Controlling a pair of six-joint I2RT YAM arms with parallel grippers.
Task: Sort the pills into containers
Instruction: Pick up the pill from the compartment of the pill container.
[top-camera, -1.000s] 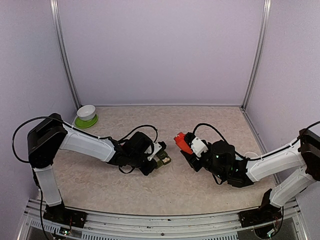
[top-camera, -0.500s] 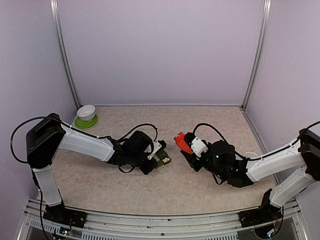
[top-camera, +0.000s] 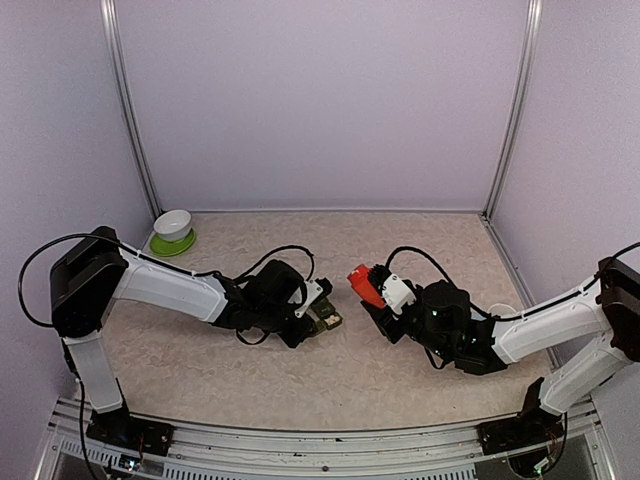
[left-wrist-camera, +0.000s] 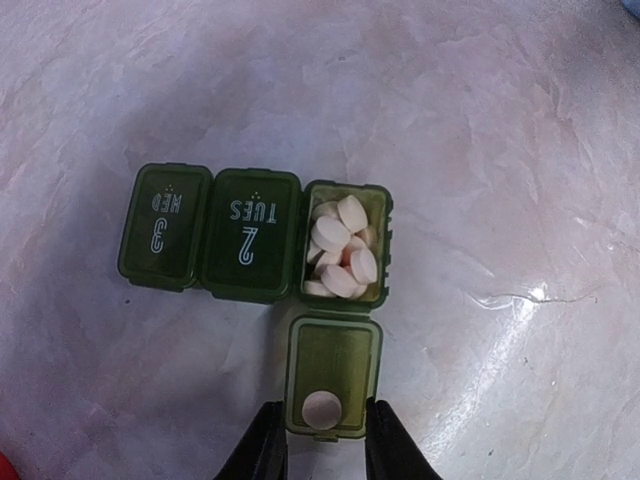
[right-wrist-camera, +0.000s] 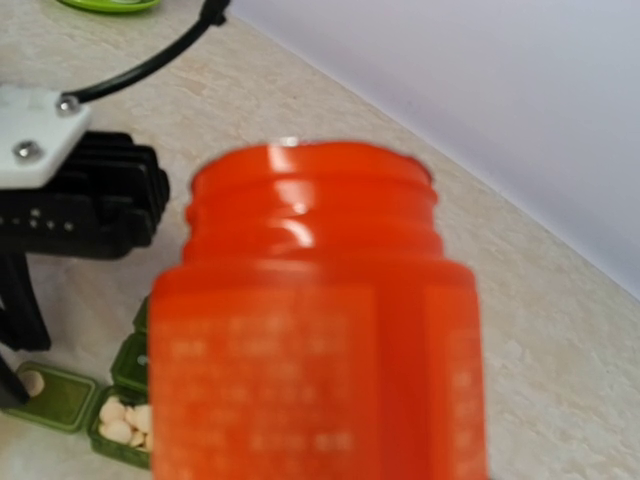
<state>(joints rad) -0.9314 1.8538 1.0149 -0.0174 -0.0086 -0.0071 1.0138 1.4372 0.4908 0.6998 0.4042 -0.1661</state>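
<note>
Containers (left-wrist-camera: 250, 235) sit just ahead of left claw (left-wrist-camera: 323, 410), fingers (left-wrist-camera: 262, 450) flanking flipped-open lid (left-wrist-camera: 335, 360), grip unclear, likely steadying it; right claw (top-camera: 374, 291) clenched on orange bottle (right-wrist-camera: 320, 300), probably for pouring pills (left-wrist-camera: 340, 250).

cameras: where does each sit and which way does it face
top external: above, behind the bases, looking down at the table; left arm, right arm show.
left wrist: straight down on the pill box, lid inside the left gripper.
right wrist: close on the orange bottle it carries, fingers unseen.
shared: all see the pill box.
</note>
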